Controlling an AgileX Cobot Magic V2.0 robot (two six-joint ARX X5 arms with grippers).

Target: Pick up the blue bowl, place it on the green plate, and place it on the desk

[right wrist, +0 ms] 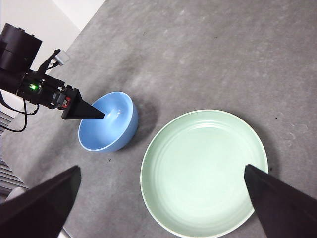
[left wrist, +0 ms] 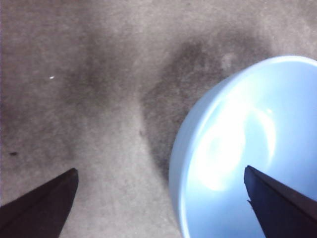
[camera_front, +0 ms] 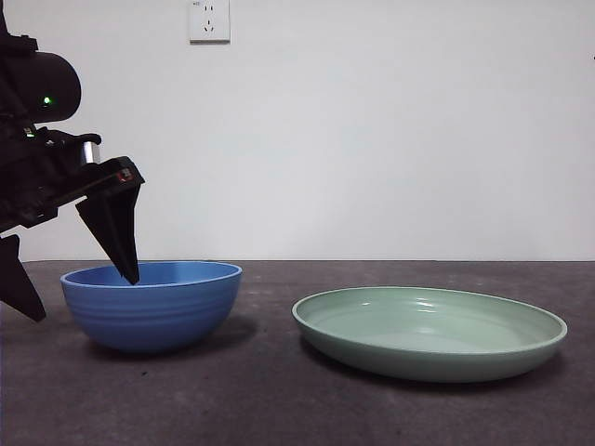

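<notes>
Nothing placed yet: left pincer (camera_front: 74, 279) spread astride blue bowl (camera_front: 152, 304) rim, ungripped, bowl on table (camera_front: 279, 400) beside empty green plate (camera_front: 429, 332); right pincer (right wrist: 163, 208) spread, waiting above.

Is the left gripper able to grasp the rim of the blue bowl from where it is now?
Probably yes. The left gripper is open and straddles the blue bowl's rim, one jaw inside, one outside, with the rim between them. The green plate stands apart.

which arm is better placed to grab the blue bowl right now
Left. The left gripper is open astride the blue bowl rim, one jaw inside, one outside. The right gripper hangs high above the green plate.
</notes>
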